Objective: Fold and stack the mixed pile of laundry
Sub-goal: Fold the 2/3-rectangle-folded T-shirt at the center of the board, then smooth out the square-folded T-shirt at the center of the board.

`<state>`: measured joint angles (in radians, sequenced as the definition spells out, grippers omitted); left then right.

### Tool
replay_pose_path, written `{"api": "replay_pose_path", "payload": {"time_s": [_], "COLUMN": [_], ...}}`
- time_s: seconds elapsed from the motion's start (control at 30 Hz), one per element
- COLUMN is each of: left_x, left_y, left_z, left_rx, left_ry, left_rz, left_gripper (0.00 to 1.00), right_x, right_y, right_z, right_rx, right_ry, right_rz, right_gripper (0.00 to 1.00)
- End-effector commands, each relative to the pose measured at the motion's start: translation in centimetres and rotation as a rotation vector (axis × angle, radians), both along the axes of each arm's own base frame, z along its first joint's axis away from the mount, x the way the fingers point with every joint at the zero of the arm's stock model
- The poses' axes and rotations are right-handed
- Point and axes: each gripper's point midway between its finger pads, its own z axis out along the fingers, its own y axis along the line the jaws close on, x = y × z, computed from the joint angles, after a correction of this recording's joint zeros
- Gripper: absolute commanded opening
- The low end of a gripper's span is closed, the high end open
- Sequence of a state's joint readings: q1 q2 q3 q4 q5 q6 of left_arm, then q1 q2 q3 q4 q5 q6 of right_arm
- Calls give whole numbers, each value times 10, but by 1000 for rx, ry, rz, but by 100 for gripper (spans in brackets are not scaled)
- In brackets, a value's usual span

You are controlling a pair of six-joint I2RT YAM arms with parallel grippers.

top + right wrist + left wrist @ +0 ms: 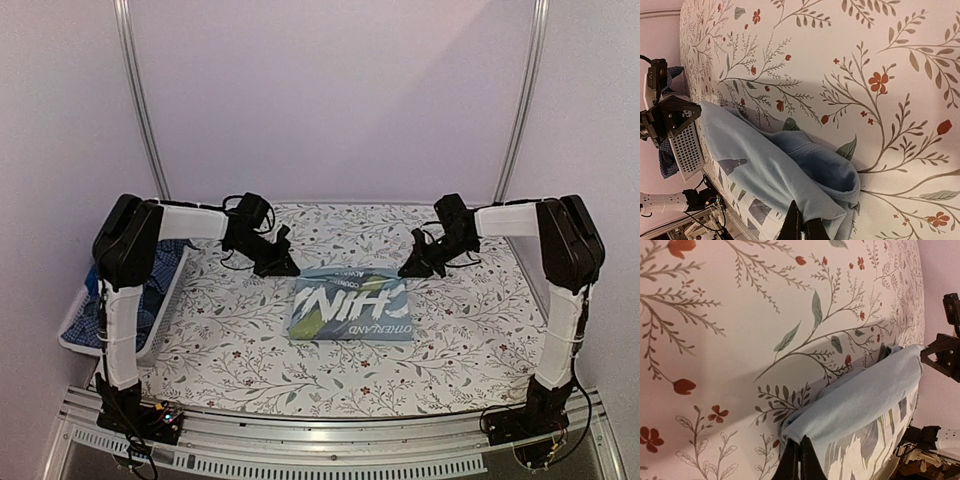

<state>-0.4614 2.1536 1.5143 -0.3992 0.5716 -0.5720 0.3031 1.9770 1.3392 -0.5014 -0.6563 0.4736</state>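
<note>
A light-blue shirt [352,303] with a large printed graphic lies folded in a rectangle on the middle of the floral tablecloth. My left gripper [285,268] is at its far left corner, shut on the fabric edge, as the left wrist view shows [800,460] with the shirt's edge pinched between the fingertips. My right gripper [410,270] is at the far right corner, shut on the shirt's edge [805,225]; the shirt [765,160] bunches there. A dark blue check shirt [155,290] lies in the basket at the left.
A white plastic basket [70,345] stands at the table's left edge, partly under the left arm; it also shows in the right wrist view [687,147]. The floral tablecloth [250,350] covers the table. Walls close in at the back and both sides.
</note>
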Motion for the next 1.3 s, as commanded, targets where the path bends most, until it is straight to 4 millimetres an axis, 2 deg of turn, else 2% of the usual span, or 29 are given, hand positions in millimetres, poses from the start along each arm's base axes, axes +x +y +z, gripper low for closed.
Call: {"api": "replay_pose_path", "payload": {"time_s": [0.0,0.07,0.17,0.27,0.3,0.33,0.4,0.43,0.5,0.57,0.63,0.7,0.8,0.93,1.0,1.1,1.27], "left_x": [6,9,20,32,34,36,30,25,7,-13,-31,-39,-33,-14,-1,21,48], "left_y": [3,4,13,35,43,50,50,44,25,-3,-33,-60,-89,-105,-105,-95,-60], "left_z": [-15,-17,-6,24,34,49,72,84,95,95,90,82,73,54,42,26,-2], "left_rx": [21,24,33,38,35,19,-7,-29,-84,-151,-228,-276,-341,-399,-400,-413,-414], "left_ry": [21,24,-6,-86,-116,-155,-238,-287,-340,-342,-325,-306,-279,-256,-245,-233,-173], "left_rz": [-4,5,40,101,116,122,84,52,-33,-129,-214,-261,-283,-263,-233,-170,-39], "left_gripper": [0,0,16,35,41,47,53,55,57,57,57,56,56,56,56,56,55], "right_x": [13,16,24,37,39,38,28,19,1,-20,-31,-36,-30,-7,7,26,44], "right_y": [-4,-6,-13,-27,-31,-34,-30,-25,-9,21,51,75,93,103,100,85,60], "right_z": [-22,-26,-18,20,41,52,72,83,90,96,99,92,72,41,18,2,-32], "right_rx": [-31,-32,-20,-21,-19,-20,17,58,136,215,286,334,385,423,406,420,426], "right_ry": [8,16,13,-68,-117,-148,-197,-221,-229,-221,-217,-187,-161,-116,-102,-97,-40], "right_rz": [7,-1,-29,-69,-75,-68,-32,-8,31,95,158,200,221,215,189,143,68], "right_gripper": [0,2,26,47,55,60,64,64,64,64,64,65,67,67,66,67,67]}}
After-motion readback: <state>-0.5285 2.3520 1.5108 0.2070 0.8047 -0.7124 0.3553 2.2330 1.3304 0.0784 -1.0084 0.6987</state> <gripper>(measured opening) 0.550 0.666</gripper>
